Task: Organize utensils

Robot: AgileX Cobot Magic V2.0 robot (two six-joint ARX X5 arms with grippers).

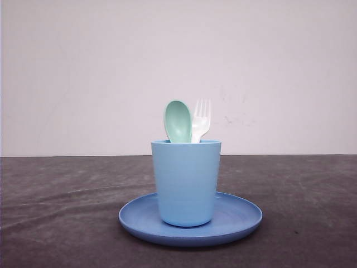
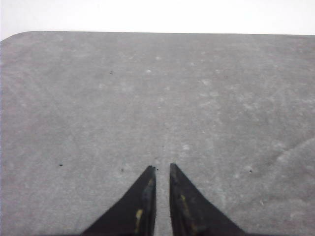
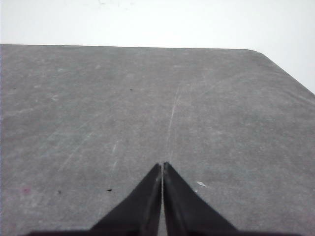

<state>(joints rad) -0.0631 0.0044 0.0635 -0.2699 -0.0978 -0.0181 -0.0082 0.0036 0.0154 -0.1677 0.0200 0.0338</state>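
A pale mint-green spoon (image 1: pixel 178 120) and a white fork (image 1: pixel 201 118) stand upright, side by side, in a light blue cup (image 1: pixel 186 181). Their heads stick out above the rim and their handles are hidden inside. My left gripper (image 2: pixel 161 166) hangs over bare grey table with its fingers almost together, a thin slit between them and nothing in it. My right gripper (image 3: pixel 161 163) is shut, its tips touching, also over bare table.
The cup stands in the middle of a round blue plate (image 1: pixel 240 215) on the dark grey table (image 1: pixel 61 212). A pale wall rises behind the table's far edge. The table's rounded corners show in both wrist views.
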